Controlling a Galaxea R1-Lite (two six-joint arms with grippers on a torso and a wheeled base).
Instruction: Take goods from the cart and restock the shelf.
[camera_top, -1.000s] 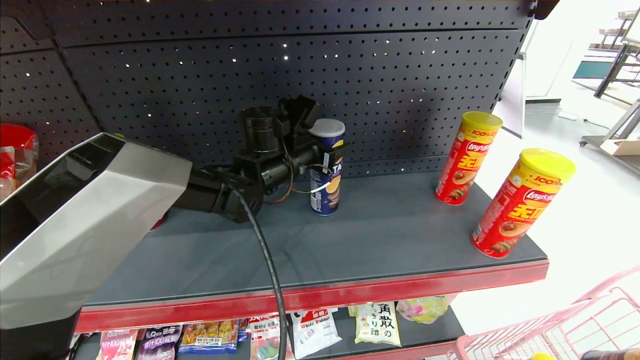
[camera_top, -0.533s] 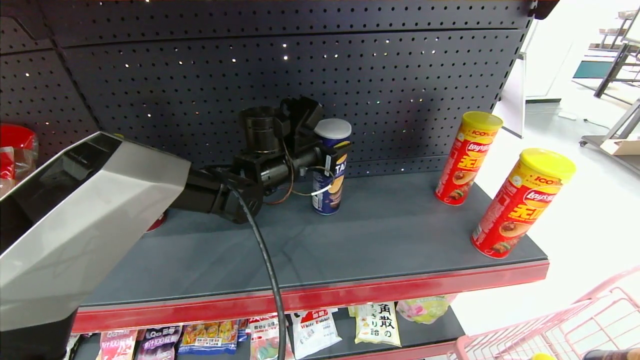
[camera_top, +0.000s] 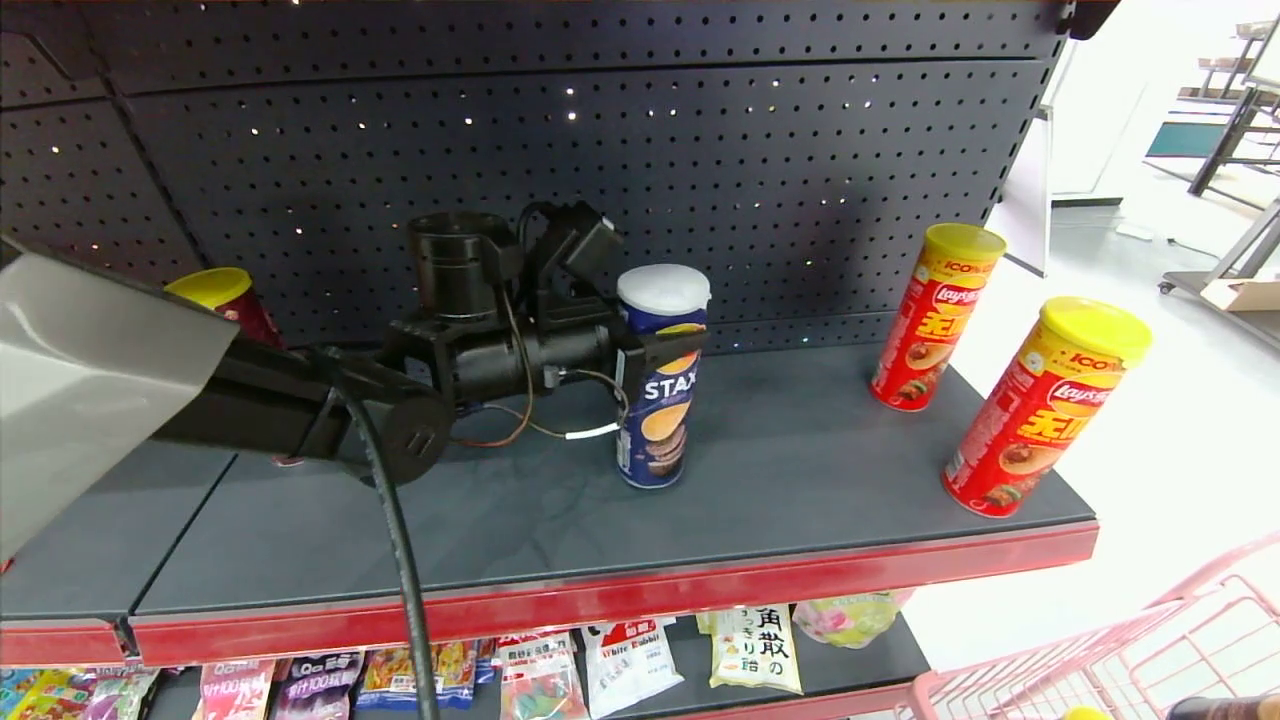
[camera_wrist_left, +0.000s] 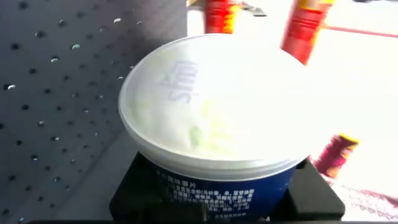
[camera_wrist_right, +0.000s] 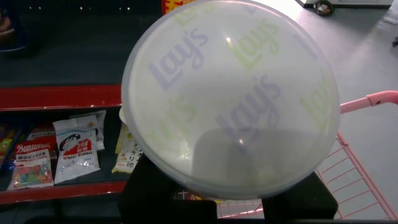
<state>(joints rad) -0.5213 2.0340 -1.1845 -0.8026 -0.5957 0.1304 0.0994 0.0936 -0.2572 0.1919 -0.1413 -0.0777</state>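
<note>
A blue chip can (camera_top: 655, 420) with a white lid stands upright on the grey shelf board (camera_top: 800, 480), mid-shelf. My left gripper (camera_top: 655, 345) is shut on its upper part, coming in from the left. The left wrist view shows that can's lid (camera_wrist_left: 211, 118) from above, held between the dark fingers (camera_wrist_left: 134, 193) of the left gripper (camera_wrist_left: 217, 199). My right gripper (camera_wrist_right: 227, 199) is shut on another chip can with a clear lid (camera_wrist_right: 230, 93), held in front of the shelves near the pink cart (camera_wrist_right: 373, 99).
Two red chip cans with yellow lids (camera_top: 935, 315) (camera_top: 1045, 405) stand at the shelf's right end. Another yellow-lidded can (camera_top: 215, 290) stands at the back left behind my arm. Snack bags (camera_top: 620, 660) fill the lower shelf. The pink cart (camera_top: 1130, 660) is at lower right.
My left arm has pulled back, bringing the blue can forward from the pegboard toward the shelf's front. The yellow-lidded can at the back left has come into sight.
</note>
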